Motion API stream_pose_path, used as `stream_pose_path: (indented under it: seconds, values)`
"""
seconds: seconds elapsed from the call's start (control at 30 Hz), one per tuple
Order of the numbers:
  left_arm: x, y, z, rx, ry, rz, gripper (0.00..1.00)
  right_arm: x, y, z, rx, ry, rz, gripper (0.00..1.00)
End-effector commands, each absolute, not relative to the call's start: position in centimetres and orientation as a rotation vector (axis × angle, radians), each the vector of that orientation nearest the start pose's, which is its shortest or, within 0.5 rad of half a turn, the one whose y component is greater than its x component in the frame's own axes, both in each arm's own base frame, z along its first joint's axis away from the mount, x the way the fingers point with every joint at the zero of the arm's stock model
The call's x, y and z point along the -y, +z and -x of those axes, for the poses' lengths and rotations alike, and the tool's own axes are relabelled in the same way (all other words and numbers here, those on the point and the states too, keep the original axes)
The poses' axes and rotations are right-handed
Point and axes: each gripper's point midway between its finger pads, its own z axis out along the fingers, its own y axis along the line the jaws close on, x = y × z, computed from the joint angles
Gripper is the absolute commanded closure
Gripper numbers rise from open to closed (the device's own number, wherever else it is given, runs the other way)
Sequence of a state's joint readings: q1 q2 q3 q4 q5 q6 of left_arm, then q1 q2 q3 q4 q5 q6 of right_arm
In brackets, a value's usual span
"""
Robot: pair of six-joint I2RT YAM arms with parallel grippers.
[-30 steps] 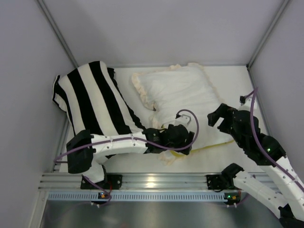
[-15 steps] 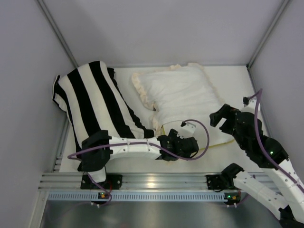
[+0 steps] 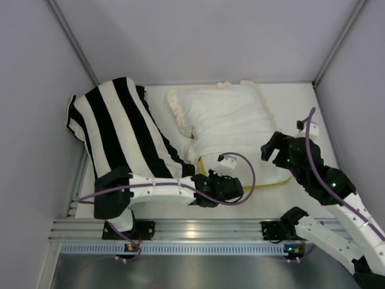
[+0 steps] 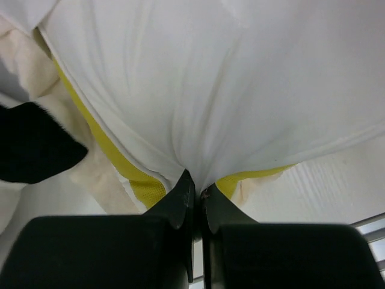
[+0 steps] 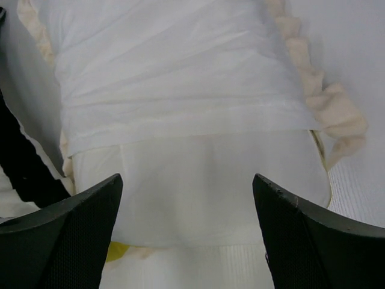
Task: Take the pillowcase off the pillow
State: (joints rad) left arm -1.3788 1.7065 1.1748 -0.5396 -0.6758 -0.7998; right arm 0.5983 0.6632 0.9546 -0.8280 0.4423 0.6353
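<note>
The pillowcase [image 3: 225, 114], cream-white with a ruffled frill, lies at the middle back of the table. From its near end sticks the white pillow [image 3: 255, 171] with its yellow band. My left gripper [image 3: 224, 179] is shut on the pillow's near edge. In the left wrist view the pillow [image 4: 240, 90] is pinched at the yellow band between the left gripper's [image 4: 197, 188] closed jaws. My right gripper [image 3: 274, 150] hangs open by the pillow's right side. In the right wrist view the right gripper [image 5: 186, 183] points at the pillow [image 5: 210, 186], with the pillowcase [image 5: 180, 72] beyond and nothing between its fingers.
A black-and-white striped cushion [image 3: 120, 126] fills the left side, touching the pillowcase's left edge and lying under my left arm. Grey walls close the back and both sides. A metal rail [image 3: 192, 232] runs along the near edge.
My left gripper stood open and has shut on the pillow's near edge, shifting slightly left and nearer. My right gripper has barely moved, still open.
</note>
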Motion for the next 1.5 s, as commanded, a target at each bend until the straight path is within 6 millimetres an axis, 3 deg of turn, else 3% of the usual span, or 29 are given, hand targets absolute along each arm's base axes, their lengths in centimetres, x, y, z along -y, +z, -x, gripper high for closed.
stream_pose_path:
  seconds: [0.0, 0.17, 0.4, 0.53, 0.67, 0.83, 0.93, 1.07, 1.23, 1.27, 1.47]
  values:
    - [32.0, 12.8, -16.2, -2.228, -0.188, -0.315, 1.00, -9.6, 23.5, -21.8, -2.097, 0.305, -0.204, 0.16]
    - [28.4, 16.7, -15.5, -2.193, -0.352, -0.139, 1.00, -11.0, 21.7, -22.7, -2.154, 0.303, -0.157, 0.16]
    - [24.5, 17.5, -15.0, -2.181, -0.412, -0.023, 1.00, -13.7, 17.5, -22.8, -2.273, 0.368, -0.057, 0.22]
    - [24.1, 17.7, -14.8, -2.175, -0.437, -0.004, 1.00, -13.7, 15.5, -22.7, -2.307, 0.349, -0.047, 0.26]
    - [24.1, 18.2, -14.8, -2.169, -0.448, -0.004, 1.00, -12.6, 14.7, -23.0, -2.306, 0.263, -0.056, 0.29]
    - [24.1, 18.6, -14.9, -2.164, -0.449, -0.006, 1.00, -12.5, 13.7, -23.2, -2.321, 0.243, -0.050, 0.33]
    - [24.0, 18.6, -14.8, -2.167, -0.461, 0.000, 1.00, -12.5, 13.2, -23.7, -2.318, 0.220, -0.058, 0.43]
    - [23.6, 18.8, -14.6, -2.164, -0.481, 0.017, 1.00, -12.7, 12.3, -24.5, -2.329, 0.189, -0.071, 0.70]
    - [22.5, 18.8, -14.3, -2.169, -0.500, 0.047, 1.00, -12.9, 13.0, -25.9, -2.289, 0.176, -0.113, 0.89]
    - [22.4, 18.7, -14.3, -2.171, -0.502, 0.056, 1.00, -12.9, 13.1, -26.4, -2.279, 0.162, -0.124, 0.97]
    - [21.2, 18.6, -13.9, -2.176, -0.534, 0.092, 1.00, -13.2, 14.6, -28.4, -2.237, 0.134, -0.176, 1.00]
